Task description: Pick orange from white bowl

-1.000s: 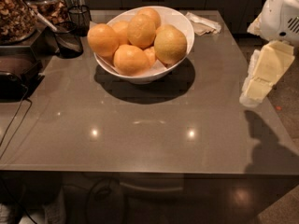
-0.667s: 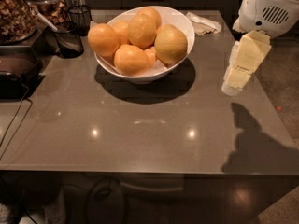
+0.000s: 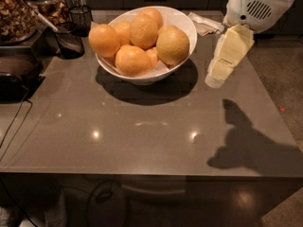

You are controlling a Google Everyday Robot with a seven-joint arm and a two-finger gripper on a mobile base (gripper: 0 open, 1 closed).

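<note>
- Several fruits fill the white bowl (image 3: 150, 77), and the orange (image 3: 173, 45) we are after is the paler, yellowish one with dull skin, lying at the bowl's right side against the rim.
- Touching it on its left we see the deeper orange fruits (image 3: 133, 60), heaped across the middle and left of the bowl, with one of them (image 3: 104, 40) bulging over the left rim.
- Right of the bowl, the gripper (image 3: 215, 77) hangs well above the table (image 3: 142, 126), pointing down and to the left. It is near the bowl's right wall but apart from it, and apart from the orange.
- We cannot tell whether the gripper is released or clenched. We see nothing held in it.
- Above the gripper, the arm's white housing (image 3: 258, 4) fills the top right corner.
- On the grey tabletop the bowl casts a dark shadow beneath itself, and the arm's shadow (image 3: 246, 148) lies toward the right front edge.
- Behind the bowl to the right lies a crumpled white napkin (image 3: 204, 23).
- At the far left stand small dark wire baskets (image 3: 71, 40), a glass jar (image 3: 14, 13) of brown food and a black cable (image 3: 14, 122) trailing off the edge.
</note>
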